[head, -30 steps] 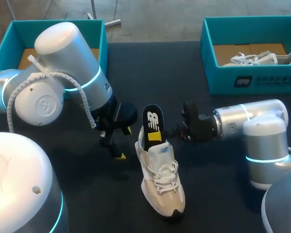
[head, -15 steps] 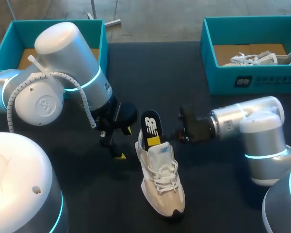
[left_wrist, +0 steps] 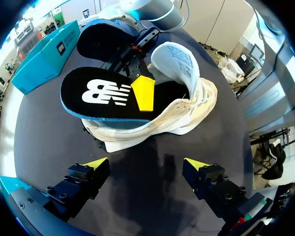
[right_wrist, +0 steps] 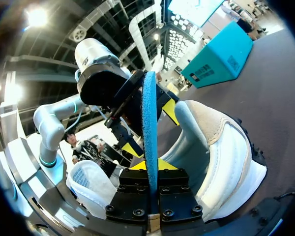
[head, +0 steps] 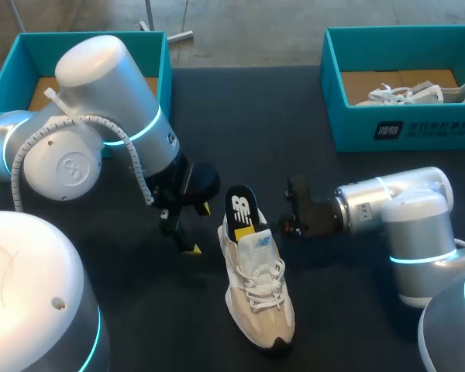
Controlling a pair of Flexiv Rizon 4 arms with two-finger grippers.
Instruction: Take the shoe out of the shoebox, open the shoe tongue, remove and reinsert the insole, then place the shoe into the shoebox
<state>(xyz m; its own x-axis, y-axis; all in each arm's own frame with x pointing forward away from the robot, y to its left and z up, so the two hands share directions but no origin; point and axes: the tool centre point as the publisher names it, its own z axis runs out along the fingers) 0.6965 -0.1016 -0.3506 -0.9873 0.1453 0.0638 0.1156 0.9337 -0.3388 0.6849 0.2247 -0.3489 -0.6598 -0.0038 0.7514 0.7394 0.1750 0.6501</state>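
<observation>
head view: white shoe (head: 257, 287) lies on the dark worktop (head: 248, 108) at lower centre of the frame, toe toward the bottom edge. black insole (head: 242, 208) rises from its heel opening, clamped by the right pincer (right_wrist: 151, 164), one yellow tip on each face. left pincer (head: 198, 229), fingers spread and empty, hangs just left of the heel. teal shoebox (head: 387, 128) at upper right holds a second shoe (head: 415, 93).
</observation>
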